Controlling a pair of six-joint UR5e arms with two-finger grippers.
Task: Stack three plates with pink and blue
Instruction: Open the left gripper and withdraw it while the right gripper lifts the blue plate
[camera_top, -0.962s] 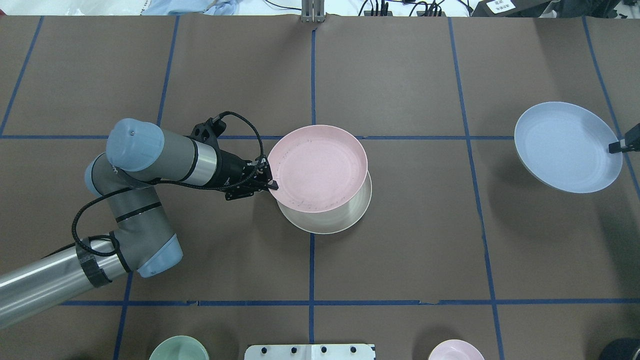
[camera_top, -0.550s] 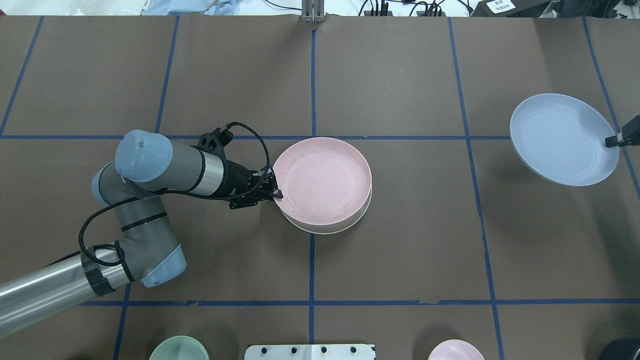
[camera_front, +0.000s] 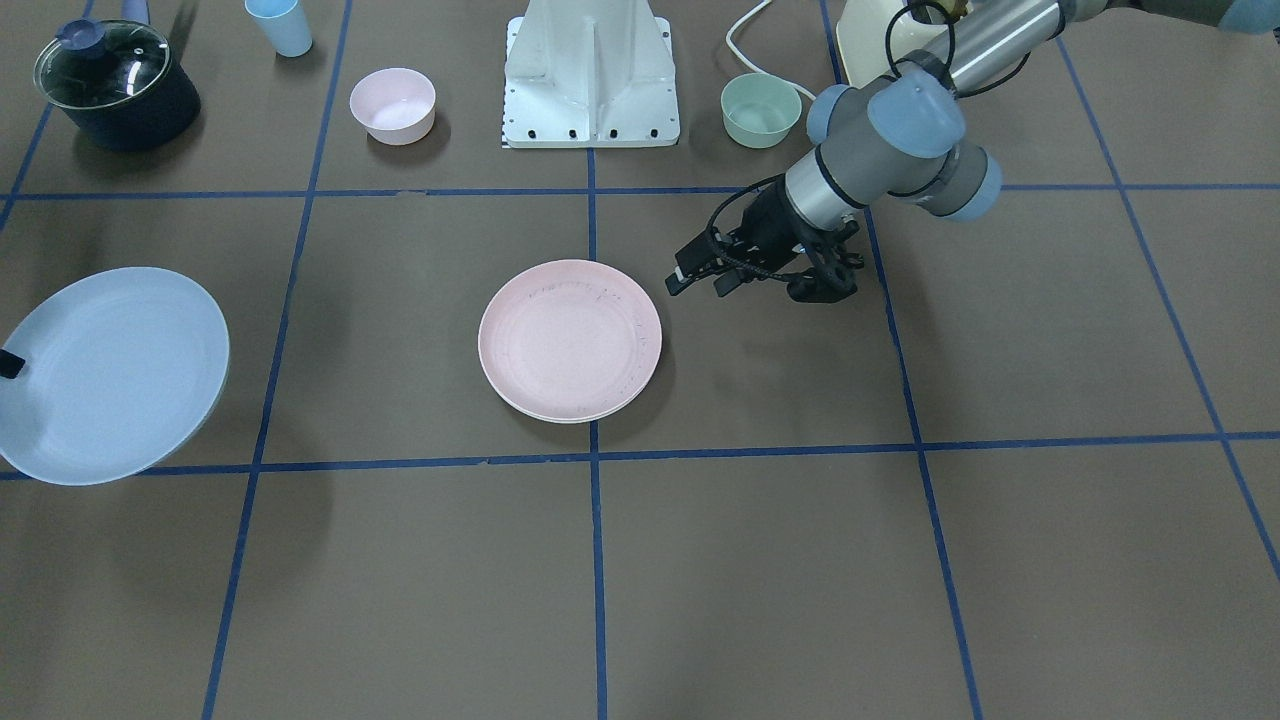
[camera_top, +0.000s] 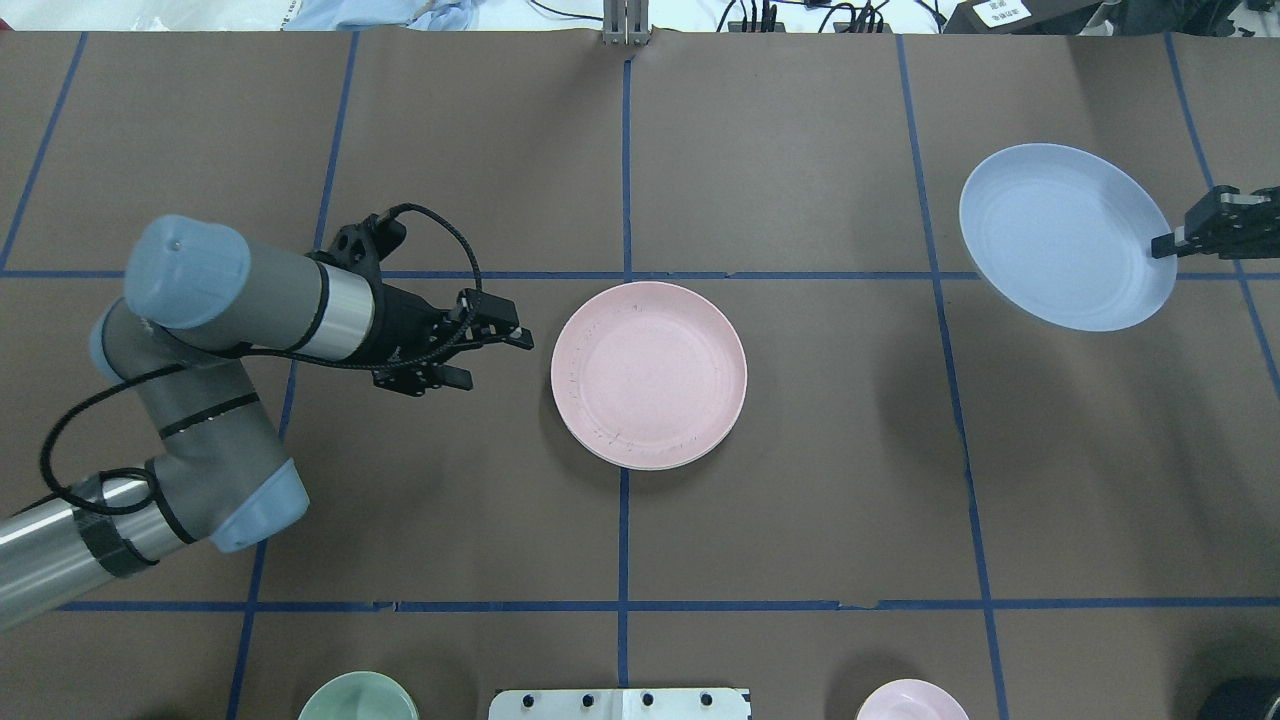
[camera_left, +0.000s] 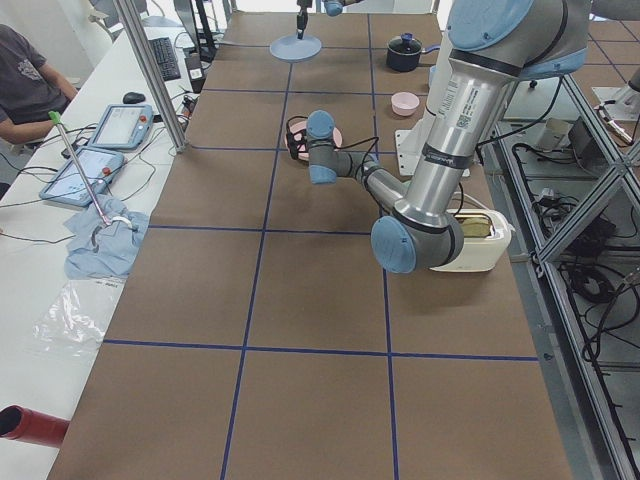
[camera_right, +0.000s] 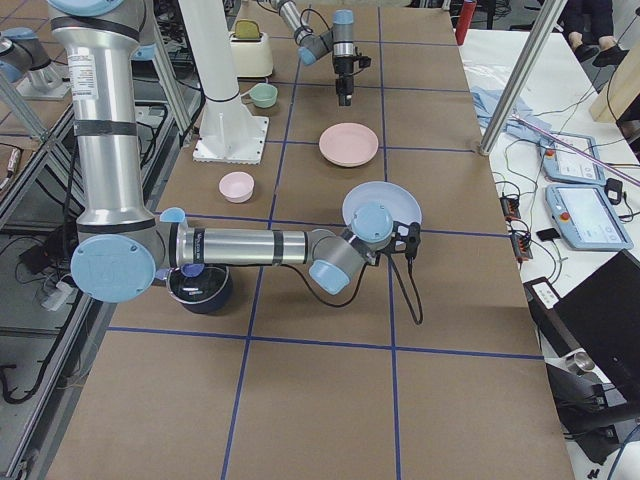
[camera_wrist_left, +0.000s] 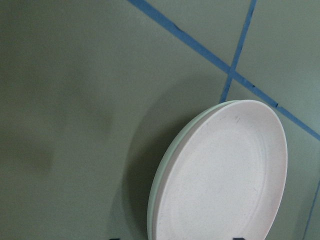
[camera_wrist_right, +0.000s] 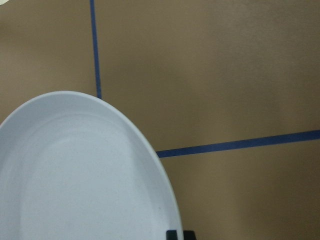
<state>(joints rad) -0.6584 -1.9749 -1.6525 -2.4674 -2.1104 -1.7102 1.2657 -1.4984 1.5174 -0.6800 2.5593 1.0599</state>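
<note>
- So, left gripper (camera_top: 500, 361): fingers spread wide and holding nothing. It hovers low over the table (camera_top: 800, 480), tips aimed at the plate stack.
- Just past those tips, with a small gap and no contact, is the pink plate (camera_top: 648, 375). It lies flat inside the cream-green plate (camera_wrist_left: 163, 175), and only a thin sliver of that one's rim peeks out from under it. The left wrist view shows the two nested neatly.
- Blue plate (camera_top: 1065, 235) is well away from the left gripper, on the far side of the stack. It's up off the table and looks tilted, with its shadow on the surface beneath it.
- Right gripper (camera_top: 1160, 244) is pinched onto the blue plate's rim on the side facing away from the stack, and the rest of the plate sticks out beyond its fingertips.
</note>
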